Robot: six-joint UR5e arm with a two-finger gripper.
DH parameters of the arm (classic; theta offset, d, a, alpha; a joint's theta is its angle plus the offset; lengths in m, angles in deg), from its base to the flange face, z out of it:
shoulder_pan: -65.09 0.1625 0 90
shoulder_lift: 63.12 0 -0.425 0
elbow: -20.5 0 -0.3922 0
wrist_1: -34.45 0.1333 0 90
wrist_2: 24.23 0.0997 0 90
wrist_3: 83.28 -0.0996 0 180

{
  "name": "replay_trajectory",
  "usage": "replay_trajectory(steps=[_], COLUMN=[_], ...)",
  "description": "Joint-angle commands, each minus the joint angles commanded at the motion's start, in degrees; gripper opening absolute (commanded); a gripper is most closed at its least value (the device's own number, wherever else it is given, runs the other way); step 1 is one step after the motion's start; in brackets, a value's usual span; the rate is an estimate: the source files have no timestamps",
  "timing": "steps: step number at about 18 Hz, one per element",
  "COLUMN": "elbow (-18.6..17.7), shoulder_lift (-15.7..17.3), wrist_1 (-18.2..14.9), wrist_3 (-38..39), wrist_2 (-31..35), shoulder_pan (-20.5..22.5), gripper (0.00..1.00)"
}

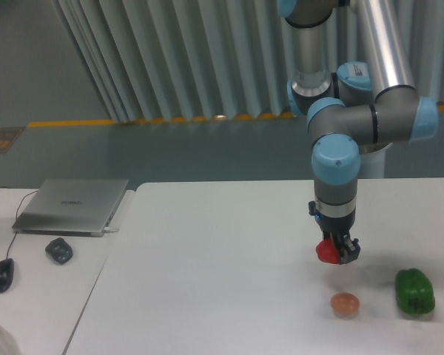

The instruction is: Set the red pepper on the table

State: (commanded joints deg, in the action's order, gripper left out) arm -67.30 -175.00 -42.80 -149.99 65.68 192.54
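White tabletop, matte, rounded edge: the table (207, 259) fills the foreground.

Nearest items: pinkish-brown ball (345, 304) on the table near the front edge; green pepper (415, 291) well to its right, resting on the same surface.

Next back: gripper (335, 254), pointing straight down, fingers clamped on the red pepper (326, 251). Pepper is held in the air well above the table, slightly behind and left of the ball, not touching anything but the fingers.

Left side: narrower desk (37, 296) carrying a mouse (1, 274), a small dark object (59, 250) and a closed laptop (72, 205).

Rear: arm (340, 126) with grey links and blue joint caps, before a pleated grey curtain (170, 59) and a floor with a yellow line (133, 120).

Risk, judged: the pepper is rounded and glossy; let go from this height it may roll, possibly into the ball close in front. Lowering to contact before opening would limit that.
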Motion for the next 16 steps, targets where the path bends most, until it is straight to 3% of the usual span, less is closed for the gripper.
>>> replay_trajectory(steps=[8,12,14,16], elbow=[-0.1,-0.1,0.0,0.0], shoulder_lift=[-1.6,-1.7,-1.6,-1.5], wrist_1=[0.2,1.0,1.1,1.3], wrist_3=[-0.1,0.3,0.2,0.2], wrist_2=[0.3,0.3,0.3,0.3], shoulder_pan=[-0.9,-1.0,-1.0,-1.0], gripper=[0.62,0.76,0.92,0.94])
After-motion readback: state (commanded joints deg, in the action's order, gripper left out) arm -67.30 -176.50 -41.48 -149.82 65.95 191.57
